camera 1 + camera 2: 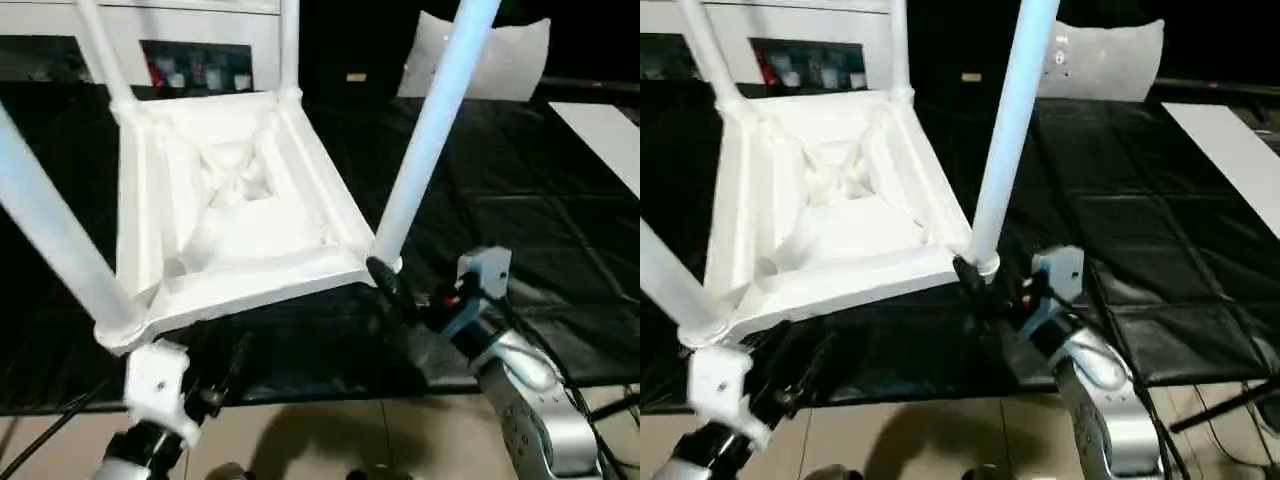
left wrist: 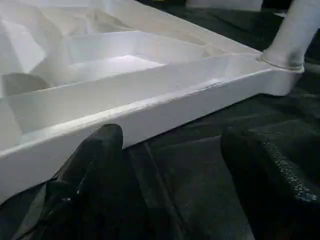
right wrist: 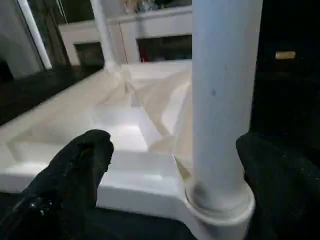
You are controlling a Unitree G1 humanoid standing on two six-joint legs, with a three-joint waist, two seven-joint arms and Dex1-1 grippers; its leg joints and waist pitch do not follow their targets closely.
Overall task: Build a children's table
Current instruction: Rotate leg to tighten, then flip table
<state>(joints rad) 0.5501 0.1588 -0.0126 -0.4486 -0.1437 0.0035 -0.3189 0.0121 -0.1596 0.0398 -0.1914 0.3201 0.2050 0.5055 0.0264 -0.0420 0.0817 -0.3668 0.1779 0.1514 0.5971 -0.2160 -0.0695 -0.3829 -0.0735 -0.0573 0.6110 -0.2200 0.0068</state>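
Observation:
The children's table (image 1: 230, 200) lies upside down on the black cloth, ribbed underside up. Its white legs stand in the corner sockets: the near right leg (image 1: 430, 130), the near left leg (image 1: 50, 230) and two far ones (image 1: 289, 45). My left gripper (image 2: 180, 145) is open just in front of the table's near edge, close to the near left corner, with nothing between its fingers (image 2: 95, 160). My right gripper (image 3: 180, 147) is open at the near right corner. Its black fingers (image 3: 75, 170) stand wide on either side of that leg's base (image 3: 220, 190) without closing on it.
The black cloth (image 1: 520, 250) covers the work surface, whose front edge meets the tan floor (image 1: 330, 440). A white cabinet (image 1: 200, 30) stands behind the table, a curved grey-white panel (image 1: 500, 55) at the back right, and a white board (image 1: 600, 130) at the far right.

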